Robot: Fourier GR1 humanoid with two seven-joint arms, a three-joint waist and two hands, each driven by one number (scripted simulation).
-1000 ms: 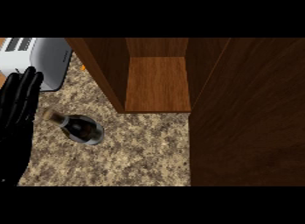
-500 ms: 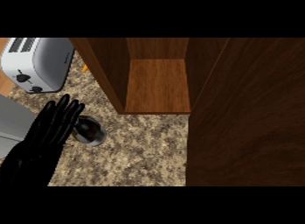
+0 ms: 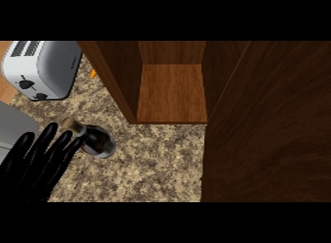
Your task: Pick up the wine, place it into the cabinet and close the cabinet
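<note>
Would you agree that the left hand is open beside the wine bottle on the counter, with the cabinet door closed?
Not quite: the cabinet is open, its bare shelf showing in the head view. The rest holds: the left hand is open, fingers straight, beside the wine bottle on the counter.

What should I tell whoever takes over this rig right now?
Left robot hand: open, fingers straight, beside the wine bottle, holding nothing.
Right robot hand: not in view.
Wine bottle stands on the counter, near the toaster.
Cabinet is open, its shelf bare.
Done: nothing yet.
Left: grasp the wine, set it in the cabinet, close the door.
</note>
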